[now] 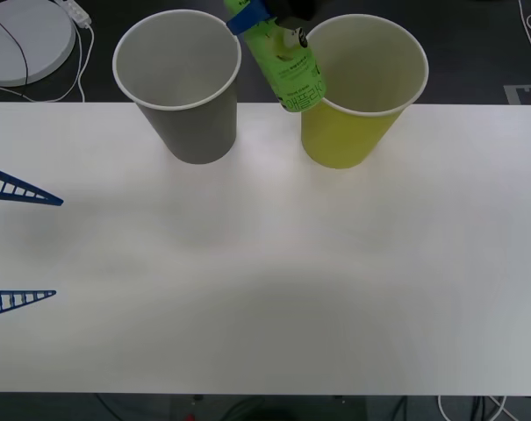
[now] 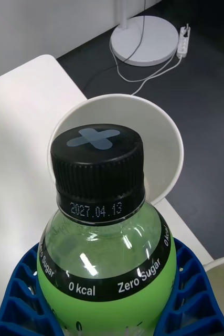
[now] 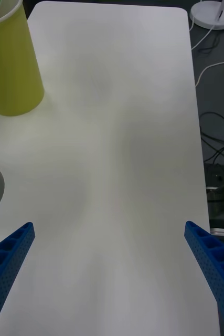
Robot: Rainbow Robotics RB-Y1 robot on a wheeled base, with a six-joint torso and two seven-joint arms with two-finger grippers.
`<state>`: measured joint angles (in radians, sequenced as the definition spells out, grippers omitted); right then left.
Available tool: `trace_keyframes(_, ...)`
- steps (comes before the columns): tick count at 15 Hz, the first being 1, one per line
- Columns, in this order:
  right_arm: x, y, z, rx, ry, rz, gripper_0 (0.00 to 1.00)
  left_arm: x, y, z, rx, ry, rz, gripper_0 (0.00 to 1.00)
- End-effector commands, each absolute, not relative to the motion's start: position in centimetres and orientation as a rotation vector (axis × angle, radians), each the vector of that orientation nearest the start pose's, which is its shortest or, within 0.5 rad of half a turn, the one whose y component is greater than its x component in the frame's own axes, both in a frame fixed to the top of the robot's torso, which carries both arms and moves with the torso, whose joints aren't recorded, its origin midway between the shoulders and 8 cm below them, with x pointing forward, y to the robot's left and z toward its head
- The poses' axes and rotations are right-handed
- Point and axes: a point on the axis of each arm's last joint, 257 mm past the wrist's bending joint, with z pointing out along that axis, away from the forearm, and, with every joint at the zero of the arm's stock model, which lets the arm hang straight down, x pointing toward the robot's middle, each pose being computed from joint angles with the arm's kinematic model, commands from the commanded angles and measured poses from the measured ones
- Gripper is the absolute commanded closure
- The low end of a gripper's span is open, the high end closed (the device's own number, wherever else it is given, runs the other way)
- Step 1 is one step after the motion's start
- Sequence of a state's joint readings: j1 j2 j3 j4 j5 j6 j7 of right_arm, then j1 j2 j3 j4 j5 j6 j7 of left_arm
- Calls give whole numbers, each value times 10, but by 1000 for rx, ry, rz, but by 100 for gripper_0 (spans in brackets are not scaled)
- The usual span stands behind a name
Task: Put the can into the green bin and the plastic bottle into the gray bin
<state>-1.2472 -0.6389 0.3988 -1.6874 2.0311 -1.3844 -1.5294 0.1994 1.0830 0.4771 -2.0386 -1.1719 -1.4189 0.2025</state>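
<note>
The near and middle worktop [image 1: 265, 289] is lying bare. At its left edge the left gripper [image 1: 19, 250] is hovering with fingers spread wide. At the far edge the gray bin [image 1: 182, 83] is standing left of the green bin [image 1: 362, 88], apart. Between them, above their rims, the right gripper [image 2: 109, 315] is clamping its blue fingers [image 2: 195, 299] around the bottle [image 1: 290, 66], bright green, black-capped, tilted, its base against the green bin's rim.

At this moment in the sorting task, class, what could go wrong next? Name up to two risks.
1. The right gripper holds the plastic bottle tilted in the air between the gray bin and the green bin, its base by the green bin's rim; a release here might land it in the wrong cup.
2. A sideways swing may knock over either paper cup.
</note>
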Motion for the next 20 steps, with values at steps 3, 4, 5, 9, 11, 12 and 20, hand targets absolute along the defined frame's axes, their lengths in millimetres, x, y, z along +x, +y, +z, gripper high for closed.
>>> trace_keyframes(3, 529, 33, 77, -1137, 1920, 222, 100, 311, 274, -97, 1642, 1529, -356, 0)
trace_keyframes(4, 532, 39, 78, -1136, 1940, 207, 100, 311, 274, -97, 1642, 1529, -356, 0)
trace_keyframes(5, 535, 45, 78, -1132, 1954, 199, 100, 311, 274, -97, 1642, 1529, -356, 0)
trace_keyframes(9, 547, 70, 73, -1106, 2005, 164, 100, 311, 274, -97, 1642, 1529, -356, 0)
trace_keyframes(11, 551, 82, 70, -1096, 2027, 146, 100, 311, 274, -97, 1642, 1529, -356, 0)
trace_keyframes(12, 553, 86, 70, -1092, 2034, 136, 100, 311, 274, -97, 1642, 1529, -356, 0)
trace_keyframes(20, 565, 114, 78, -1044, 2057, 142, 100, 311, 274, -97, 1642, 1529, -356, 0)
